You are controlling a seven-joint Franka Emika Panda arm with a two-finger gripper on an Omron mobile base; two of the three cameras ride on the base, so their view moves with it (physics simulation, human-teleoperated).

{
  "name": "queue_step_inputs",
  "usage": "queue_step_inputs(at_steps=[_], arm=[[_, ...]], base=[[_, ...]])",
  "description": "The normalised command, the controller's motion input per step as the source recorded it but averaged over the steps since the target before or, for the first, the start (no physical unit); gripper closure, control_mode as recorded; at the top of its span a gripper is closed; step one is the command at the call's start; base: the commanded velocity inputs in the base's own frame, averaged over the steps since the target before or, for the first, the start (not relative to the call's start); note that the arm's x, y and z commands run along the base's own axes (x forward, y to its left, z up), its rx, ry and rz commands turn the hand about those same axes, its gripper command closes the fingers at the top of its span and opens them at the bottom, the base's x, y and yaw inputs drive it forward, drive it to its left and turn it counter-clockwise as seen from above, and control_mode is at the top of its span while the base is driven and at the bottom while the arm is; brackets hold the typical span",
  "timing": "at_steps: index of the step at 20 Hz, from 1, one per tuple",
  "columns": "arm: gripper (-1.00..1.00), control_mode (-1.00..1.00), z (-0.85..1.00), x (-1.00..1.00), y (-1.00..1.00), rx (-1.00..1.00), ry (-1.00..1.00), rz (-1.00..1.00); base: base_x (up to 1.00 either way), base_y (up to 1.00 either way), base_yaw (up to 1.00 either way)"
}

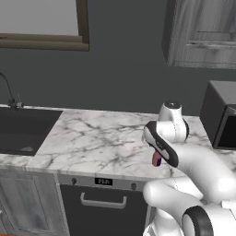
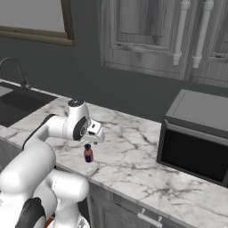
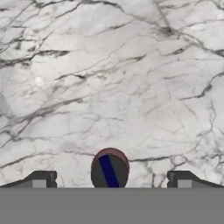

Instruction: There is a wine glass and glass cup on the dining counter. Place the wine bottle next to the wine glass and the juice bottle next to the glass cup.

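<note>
We judge the task barely begun: the small stubby reddish-pink juice bottle with a dark blue cap (image 2: pixel 88 153) stands upright on the white, grey-veined marble desk (image 2: pixel 133 156) along the wall, between a dark sink (image 2: pixel 18 104) and a dark microwave (image 2: pixel 196 142), so it has yet to be lifted. No glass, tumbler or dark wine bottle appears near it, so carrying both bottles to their places is left.

Our end effector (image 3: pixel 109 179) hangs directly above the juice bottle, pointing down at it. In the hand view the bottle's cap sits at the bottom of the picture, midway between the two dark fingertips (image 3: pixel 41 178), which stand well apart on either side without touching it. The jaws are spread wide and hold nothing. In the right base view the hand hovers just above the cap; whether a gap remains there we cannot tell. We reckon a straight descent and a closing squeeze come next.
</note>
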Motion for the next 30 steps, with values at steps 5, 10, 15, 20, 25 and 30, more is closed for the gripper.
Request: queue_step_inputs(at_steps=[5, 10, 15, 20, 25, 30], arm=[[-1.0, -1.0, -0.1, 0.0, 0.01, 0.0, 0.01, 0.01], [-1.0, -1.0, -0.15, 0.0, 0.0, 0.0, 0.01, 0.01], [-1.0, -1.0, -0.18, 0.03, 0.0, 0.0, 0.0, 0.02], [-1.0, -1.0, -0.11, 0.0, 0.0, 0.0, 0.03, 0.04], [-1.0, -1.0, -0.07, 0.0, 0.0, 0.0, 0.02, 0.04], [-1.0, -1.0, -0.07, 0.03, 0.0, 0.0, 0.01, 0.04]], base=[[0.0, 0.0, 0.0], [0.0, 0.0, 0.0], [0.0, 0.0, 0.0], [0.0, 0.0, 0.0], [0.0, 0.0, 0.0], [0.0, 0.0, 0.0]])
